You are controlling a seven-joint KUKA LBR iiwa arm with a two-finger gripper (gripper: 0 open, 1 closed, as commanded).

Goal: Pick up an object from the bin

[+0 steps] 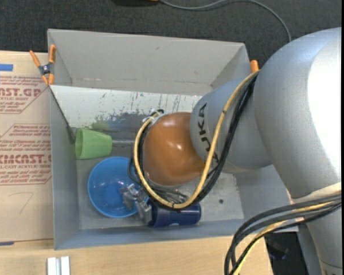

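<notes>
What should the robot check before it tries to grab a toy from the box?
1. Gripper is down inside the grey metal bin: ok.
2. Something to grab is close by: the round blue plastic bowl and the dark blue cylinder lying on its side are right next to the gripper: ok.
3. Which of those two it is lined up on: cannot tell.
4. Whether it already holds something: cannot tell; the robot's orange cover blocks much of that spot.
5. Light green plastic cup, lying on its side, is apart from the gripper and out of the way: ok.
</notes>
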